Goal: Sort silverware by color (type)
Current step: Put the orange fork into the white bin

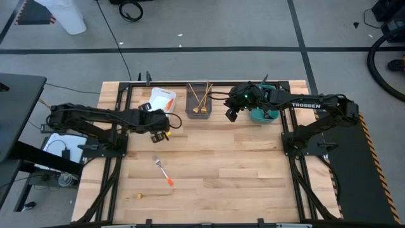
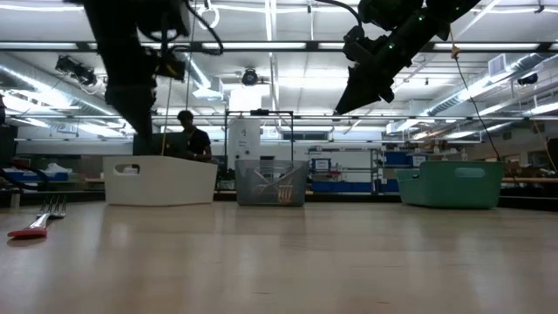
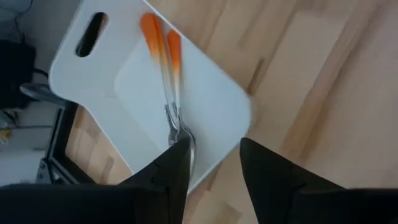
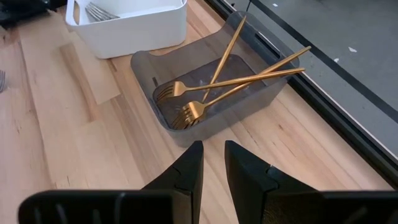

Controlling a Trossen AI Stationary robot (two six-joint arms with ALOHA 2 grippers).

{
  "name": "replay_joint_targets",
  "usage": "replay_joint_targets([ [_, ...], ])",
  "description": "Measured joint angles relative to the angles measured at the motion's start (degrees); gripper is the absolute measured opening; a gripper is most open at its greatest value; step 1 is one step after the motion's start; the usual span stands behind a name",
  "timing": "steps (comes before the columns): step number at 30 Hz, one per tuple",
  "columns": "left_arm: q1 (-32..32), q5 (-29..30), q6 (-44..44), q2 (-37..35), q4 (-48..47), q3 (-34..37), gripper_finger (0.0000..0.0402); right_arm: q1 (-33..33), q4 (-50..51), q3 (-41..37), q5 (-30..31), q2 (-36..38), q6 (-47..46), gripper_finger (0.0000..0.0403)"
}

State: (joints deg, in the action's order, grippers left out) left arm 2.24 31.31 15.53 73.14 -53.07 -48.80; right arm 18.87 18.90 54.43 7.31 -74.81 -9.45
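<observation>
Robotics lab or workshop hall. Grey concrete floor (image 1: pixel 221 25) marked with dark tape lines, black cables (image 1: pixel 131 11) trailing across it. Pale wooden plank counter (image 1: pixel 209 164) on black metal frame. Low view: long ceiling strip lights (image 2: pixel 261 45), exposed ducts, shelving with blue storage crates (image 2: pixel 336 185), person seated at distant workstation (image 2: pixel 190 138).

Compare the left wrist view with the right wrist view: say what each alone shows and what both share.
Left wrist only: two orange forks lying in the white bin, seen from above past the open left pincer.
Right wrist only: gold forks in the grey bin, beyond the empty right pincer.
Both: the white bin and the wooden table.
</observation>
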Motion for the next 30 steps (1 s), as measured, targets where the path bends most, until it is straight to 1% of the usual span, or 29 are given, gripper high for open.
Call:
replay_joint_targets([
  [2,-0.9,-1.5,4.4,0.0,-2.7,-3.1,0.0148,0.0,0.0,0.0,0.0,0.0,0.0,0.0077],
  [4,-1.7,-5.7,10.3,0.0,-4.0,-6.1,0.0148,0.0,0.0,0.0,0.0,0.0,0.0,0.0077],
  [9,-4.0,-23.0,29.7,0.0,-2.6,-9.7,0.0148,0.0,0.0,0.0,-1.3,0.0,0.0,0.0077],
  [12,-6.3,-30.2,40.4,0.0,-0.7,-9.8,0.0148,0.0,0.0,0.0,-1.8,0.0,0.4,0.0077],
  [16,-10.7,-35.9,51.5,0.0,-0.5,-9.8,0.0148,0.0,0.0,0.0,-3.0,0.0,2.0,0.0077],
  [19,-14.8,-37.2,56.1,0.0,-0.4,-9.8,0.0148,0.0,0.0,0.0,-4.1,0.0,3.0,0.0077],
  [21,-17.3,-37.3,55.8,0.0,-0.3,-9.8,0.0148,0.0,0.0,0.0,-4.4,0.0,3.8,0.0077],
  [23,-19.3,-37.0,52.7,0.0,0.2,-9.8,0.0148,0.0,0.0,0.0,-4.4,0.0,4.7,0.0077],
  [25,-20.9,-36.3,47.5,0.8,0.8,-9.8,0.0148,0.0,0.0,0.0,-4.4,0.0,5.3,0.0077],
  [30,-23.4,-35.5,31.5,3.0,3.1,-9.7,0.0148,0.0,0.0,0.0,-4.4,0.0,5.5,0.0077],
])
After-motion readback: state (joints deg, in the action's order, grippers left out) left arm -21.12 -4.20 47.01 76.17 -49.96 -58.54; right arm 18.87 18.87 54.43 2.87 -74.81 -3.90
